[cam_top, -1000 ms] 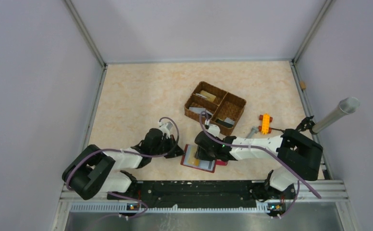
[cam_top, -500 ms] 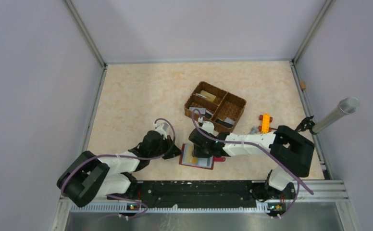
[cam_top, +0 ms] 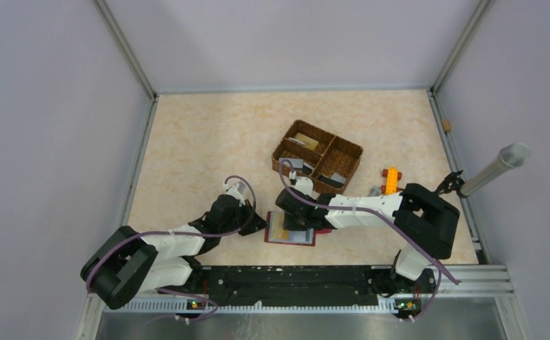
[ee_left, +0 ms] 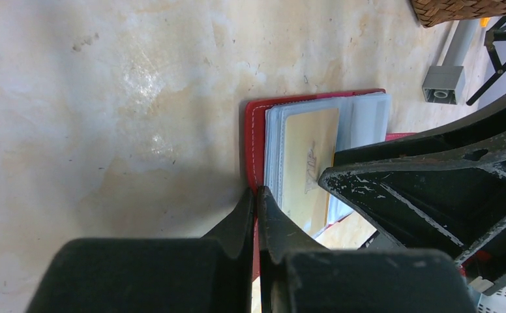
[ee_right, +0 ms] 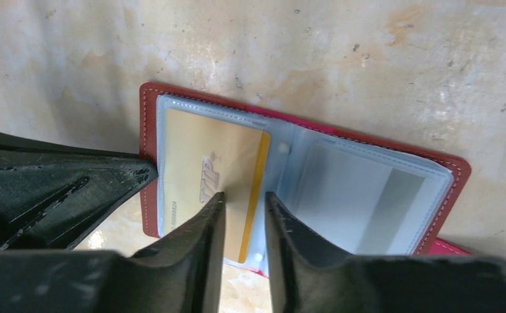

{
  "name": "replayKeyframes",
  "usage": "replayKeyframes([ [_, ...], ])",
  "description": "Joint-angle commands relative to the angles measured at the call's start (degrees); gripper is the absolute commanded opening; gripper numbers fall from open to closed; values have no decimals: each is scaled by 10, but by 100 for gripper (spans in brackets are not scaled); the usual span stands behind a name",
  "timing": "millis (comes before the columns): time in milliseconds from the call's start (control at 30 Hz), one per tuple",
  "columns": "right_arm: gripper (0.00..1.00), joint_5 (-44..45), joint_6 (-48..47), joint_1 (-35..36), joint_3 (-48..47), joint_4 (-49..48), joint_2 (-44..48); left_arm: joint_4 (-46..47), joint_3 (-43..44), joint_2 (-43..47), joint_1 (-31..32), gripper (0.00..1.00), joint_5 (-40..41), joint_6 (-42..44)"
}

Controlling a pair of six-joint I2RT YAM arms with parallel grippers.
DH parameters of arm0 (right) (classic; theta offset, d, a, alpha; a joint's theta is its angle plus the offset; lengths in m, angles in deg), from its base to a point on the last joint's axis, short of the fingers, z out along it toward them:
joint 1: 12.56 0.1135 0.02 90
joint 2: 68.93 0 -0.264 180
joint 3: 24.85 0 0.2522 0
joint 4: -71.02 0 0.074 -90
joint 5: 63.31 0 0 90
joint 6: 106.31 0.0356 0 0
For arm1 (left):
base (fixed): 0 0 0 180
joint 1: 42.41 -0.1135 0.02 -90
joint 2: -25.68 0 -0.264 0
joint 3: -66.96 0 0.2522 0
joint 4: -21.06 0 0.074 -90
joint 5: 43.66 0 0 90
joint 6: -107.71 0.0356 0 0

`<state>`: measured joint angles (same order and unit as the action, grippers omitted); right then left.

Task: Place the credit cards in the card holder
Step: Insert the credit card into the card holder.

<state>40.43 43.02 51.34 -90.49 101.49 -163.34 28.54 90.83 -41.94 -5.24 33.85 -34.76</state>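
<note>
The dark red card holder [cam_top: 291,237] lies open on the table in front of the arms. My left gripper [ee_left: 257,193] is shut on the left red edge of the card holder [ee_left: 253,134]. A gold-tan credit card [ee_right: 198,163] sits in the left clear pocket. My right gripper [ee_right: 242,199] hovers low over that card's right edge, its jaws narrowly open with nothing clamped. The right pocket [ee_right: 368,192] looks pale with a grey band. More credit cards [cam_top: 305,142] lie in the wicker basket.
The brown divided wicker basket [cam_top: 332,135] stands just behind the card holder. To its right lie an orange toy block [cam_top: 391,180], a grey bolt [cam_top: 371,191] and a slanted grey tube [cam_top: 495,168]. Walls close in the table on three sides.
My right gripper has slid left over the card holder and its jaws have narrowed. The card holder and my left gripper have shifted slightly left.
</note>
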Motion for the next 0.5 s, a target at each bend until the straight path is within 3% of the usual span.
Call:
replayKeyframes([
  [0, 32, 47, -26, 5, -23, 36, 9, -14, -17, -2, 7, 0, 21, -11],
  [200, 57, 63, -51, 29, -22, 61, 30, -2, -26, 4, 8, 0, 27, -24],
  [467, 66, 112, -58, 70, -105, 132, -34, 4, -32, 14, 8, 0, 20, -31],
])
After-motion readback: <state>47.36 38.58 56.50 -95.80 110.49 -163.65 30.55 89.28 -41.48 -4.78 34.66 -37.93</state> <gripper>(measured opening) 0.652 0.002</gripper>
